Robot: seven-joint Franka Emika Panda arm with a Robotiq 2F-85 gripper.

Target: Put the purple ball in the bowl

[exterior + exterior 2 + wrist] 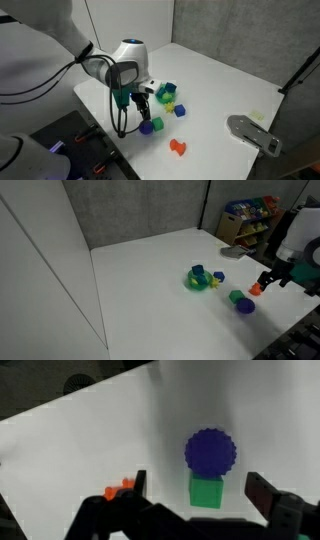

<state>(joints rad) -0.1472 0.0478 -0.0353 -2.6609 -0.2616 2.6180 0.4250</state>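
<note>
Purple ball sits on the white surface, close to the edge by the robot's base, just beside a green cube. It is well apart from the bowl, which lies nearer the middle with something blue inside. The gripper hangs above ball and cube, jaws spread wide, holding nothing. An orange piece lies nearby.

We see a dark purple ball with a matt, bumpy skin, a smooth, plastic-looking small green cube, and a smooth, matt white tabletop.
</note>
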